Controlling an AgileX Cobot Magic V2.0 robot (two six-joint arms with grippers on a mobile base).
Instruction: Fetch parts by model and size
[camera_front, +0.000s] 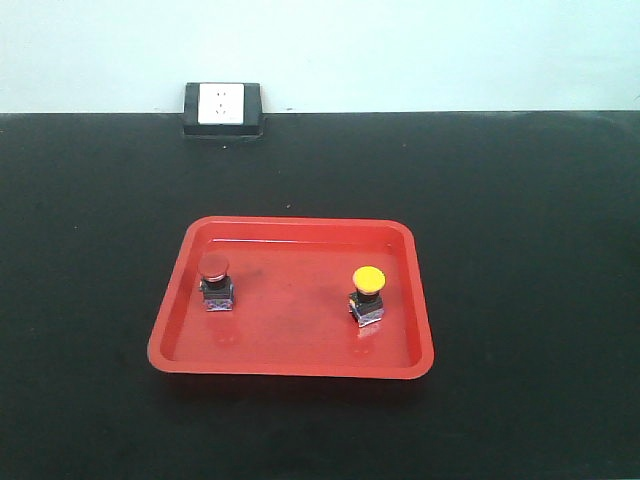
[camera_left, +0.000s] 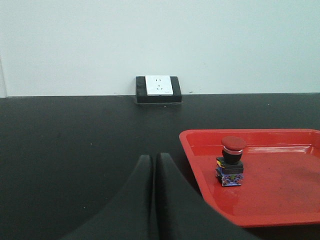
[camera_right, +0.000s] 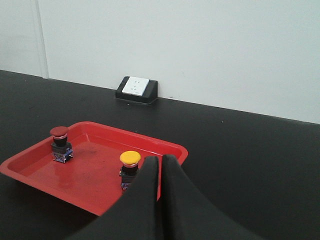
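Note:
Two push-button switches stand upright in a red tray. The red-capped switch is at the tray's left; it also shows in the left wrist view and the right wrist view. The yellow-capped switch is at the tray's right, and shows in the right wrist view. My left gripper is shut and empty, over the black table left of the tray. My right gripper is shut and empty, just right of the yellow switch. Neither gripper shows in the front view.
A white wall socket in a black housing sits at the back edge of the black table, against the pale wall. It also shows in the left wrist view and the right wrist view.

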